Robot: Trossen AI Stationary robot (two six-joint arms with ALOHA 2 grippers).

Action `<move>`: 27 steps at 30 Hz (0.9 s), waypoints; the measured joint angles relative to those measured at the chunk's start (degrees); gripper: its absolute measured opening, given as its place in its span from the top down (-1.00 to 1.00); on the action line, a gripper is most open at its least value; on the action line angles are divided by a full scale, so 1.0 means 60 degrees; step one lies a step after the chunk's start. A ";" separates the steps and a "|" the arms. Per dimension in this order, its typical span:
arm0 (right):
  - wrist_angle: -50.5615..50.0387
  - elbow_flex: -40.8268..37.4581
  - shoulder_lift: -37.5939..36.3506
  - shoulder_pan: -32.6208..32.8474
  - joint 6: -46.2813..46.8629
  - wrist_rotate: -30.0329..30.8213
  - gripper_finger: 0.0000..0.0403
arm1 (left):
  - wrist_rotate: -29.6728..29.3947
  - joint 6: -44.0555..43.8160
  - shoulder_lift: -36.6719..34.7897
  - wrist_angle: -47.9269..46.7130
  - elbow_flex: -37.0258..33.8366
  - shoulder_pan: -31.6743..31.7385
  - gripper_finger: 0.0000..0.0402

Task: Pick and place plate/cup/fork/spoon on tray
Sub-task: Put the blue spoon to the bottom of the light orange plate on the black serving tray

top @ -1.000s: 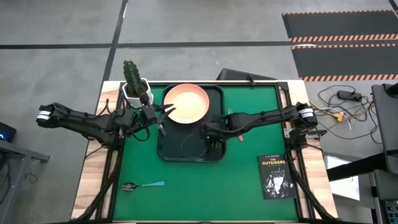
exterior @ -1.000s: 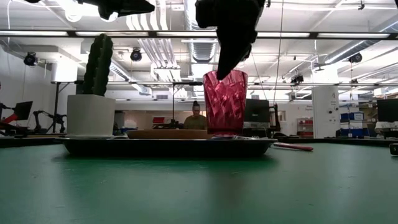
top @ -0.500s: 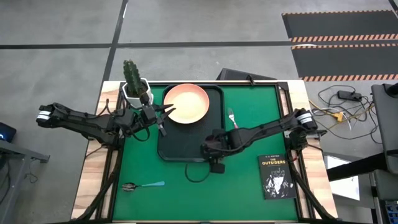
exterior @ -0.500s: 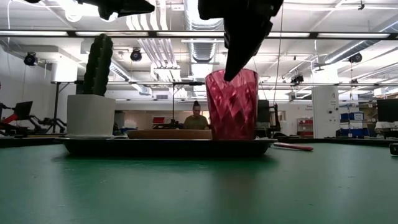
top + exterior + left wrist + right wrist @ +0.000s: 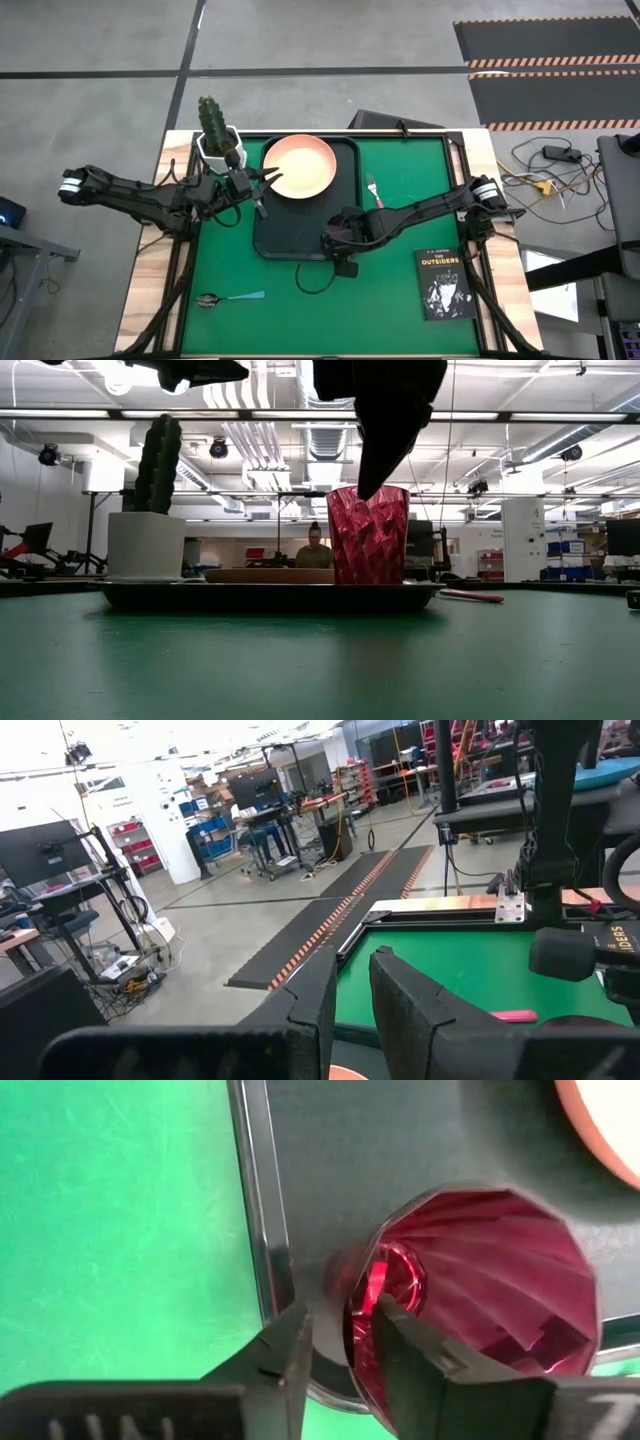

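One faceted dark red cup (image 5: pixel 480 1295) stands upright, mouth up, at the near right corner of the single dark rectangular tray (image 5: pixel 285 235) with rounded corners; in the low view the cup (image 5: pixel 368 535) rises from the tray's rim line (image 5: pixel 270 596). The right gripper (image 5: pixel 340 1335) is open around the cup's wall, one finger (image 5: pixel 290 1350) outside and one finger (image 5: pixel 420 1355) inside the mouth.

One round salmon-pink plate (image 5: pixel 300 167) lies flat on the tray, beyond that gripper and well apart from it. One small fork with a pink handle (image 5: pixel 376 192) lies on the green mat just off the tray's right edge, near the right arm, its long axis running roughly front to back with the tines toward the far side. One spoon with a light blue handle (image 5: pixel 230 298) lies well to the left of the right gripper (image 5: pixel 340 240) and nearer the front edge, its long axis across the table, bowl to the left.

The left gripper (image 5: pixel 262 182) hovers at the plate's left rim, its fingers (image 5: pixel 400 1000) slightly apart and holding nothing. One white pot with a green cactus (image 5: pixel 215 135) stands just behind the left gripper. One black book (image 5: pixel 443 284) lies to the right of the right gripper.
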 joint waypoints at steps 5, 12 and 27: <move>-0.0056 0.0188 -0.0373 -0.0003 -0.0233 -0.0007 0.37 | 0.0000 -0.0001 0.0000 -0.0006 -0.0004 0.0000 0.77; 0.0083 -0.0459 -0.1700 0.0306 -0.0581 0.0709 0.33 | 0.0020 -0.0469 0.0000 -0.0125 -0.0014 -0.0007 0.77; 0.6146 -0.6273 -0.6649 0.0937 -0.2872 0.2062 0.38 | 0.3093 -0.3932 0.0331 -0.1031 -0.0022 -0.1266 0.77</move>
